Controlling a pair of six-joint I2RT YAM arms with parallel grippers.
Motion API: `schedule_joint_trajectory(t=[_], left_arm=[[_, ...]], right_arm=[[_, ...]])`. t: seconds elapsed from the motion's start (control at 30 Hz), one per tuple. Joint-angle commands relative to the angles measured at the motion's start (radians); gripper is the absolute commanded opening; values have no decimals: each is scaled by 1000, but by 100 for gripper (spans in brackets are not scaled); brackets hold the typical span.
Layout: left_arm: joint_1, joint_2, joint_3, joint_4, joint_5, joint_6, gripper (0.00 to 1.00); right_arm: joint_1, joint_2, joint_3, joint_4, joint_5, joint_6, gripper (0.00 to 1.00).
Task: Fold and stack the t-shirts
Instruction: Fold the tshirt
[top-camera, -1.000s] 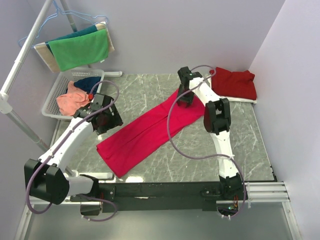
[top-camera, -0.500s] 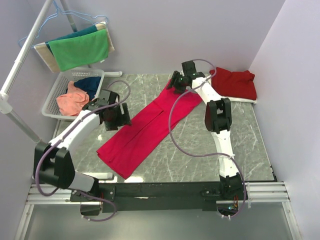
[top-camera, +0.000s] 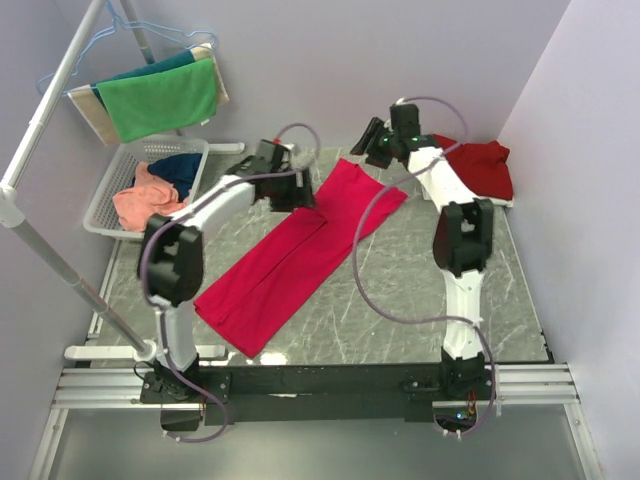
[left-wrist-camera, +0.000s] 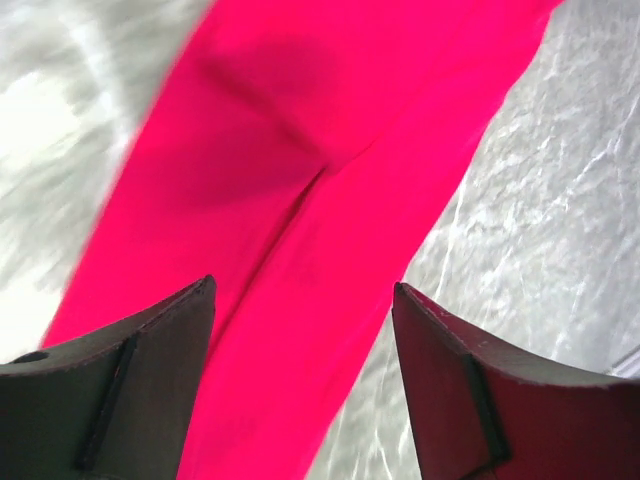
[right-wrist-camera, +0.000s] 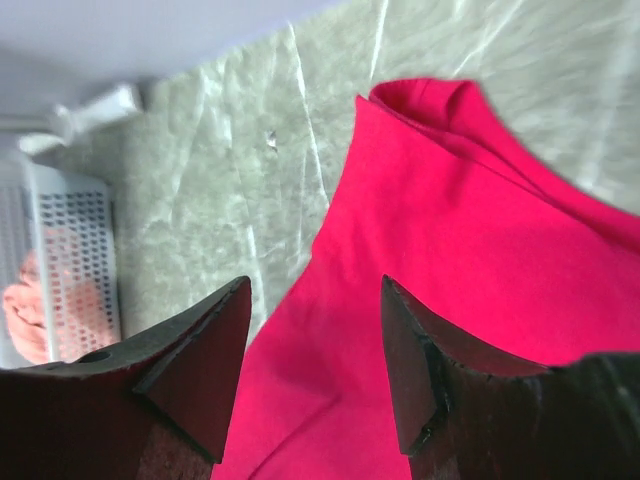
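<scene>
Top external view: both my arms reach over a grey marbled table (top-camera: 400, 290) toward one long shirt.
Bright pinkish-red shirt (top-camera: 300, 250): it lies flat on the table as a narrow folded strip, running diagonally from the near left to the far middle.
Left gripper (top-camera: 292, 188): it sits at the strip's left edge, in its far half. My fingers are spread wide and nothing is between them. They do not touch the cloth.
Left wrist view: my gripper (left-wrist-camera: 305, 290) looks down on the shirt (left-wrist-camera: 330, 150), which has a soft crease running between my two dark fingers (left-wrist-camera: 130, 380). Bare table shows on the right.
Right gripper (top-camera: 375, 140): it is over the strip's far end, close to the back wall. My fingers are parted and pinch nothing.
Right wrist view: my gripper (right-wrist-camera: 315, 285) frames the shirt's far end (right-wrist-camera: 450, 250), which has a turned-over edge at its top.
Maroon shirt (top-camera: 478, 165): it is folded in the far right corner, apart from the pink strip.
Basket (top-camera: 105, 195): white and perforated, it stands at the table's left side. It holds a salmon-orange shirt (top-camera: 140, 200) and a navy shirt (top-camera: 180, 165). It also shows at the left edge of the right wrist view (right-wrist-camera: 75, 230).
Rack (top-camera: 60, 80): it stands above the basket. A green towel (top-camera: 160, 100) hangs at the front, with a teal towel (top-camera: 160, 65) and a beige towel (top-camera: 90, 115) behind it.
</scene>
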Motion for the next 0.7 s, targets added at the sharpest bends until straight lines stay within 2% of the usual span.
schedule_joint_trajectory(t=[0.0, 0.03, 0.17, 0.3, 0.33, 0.43, 0.5, 0.67], left_arm=[[-92, 131, 171, -1, -75, 44, 77], [-113, 156, 192, -5, -88, 36, 77], [-141, 265, 281, 33, -127, -5, 77], [-159, 339, 384, 38, -176, -2, 77], [-162, 368, 403, 41, -181, 8, 77], [-179, 450, 505, -11, -245, 27, 77], [-193, 489, 576, -42, -298, 36, 77], [-221, 575, 621, -88, -406, 56, 78]], right_arm=[[-27, -257, -98, -80, 155, -27, 61], [-30, -304, -144, -103, 215, -21, 61], [-42, -425, -291, -160, 277, 5, 61], [-42, -585, -507, -139, 258, 31, 60], [-42, -654, -611, -114, 226, 42, 60], [-42, -738, -736, -74, 187, 45, 60], [-42, -755, -761, -88, 175, 45, 59], [-42, -786, -799, -132, 164, 30, 58]])
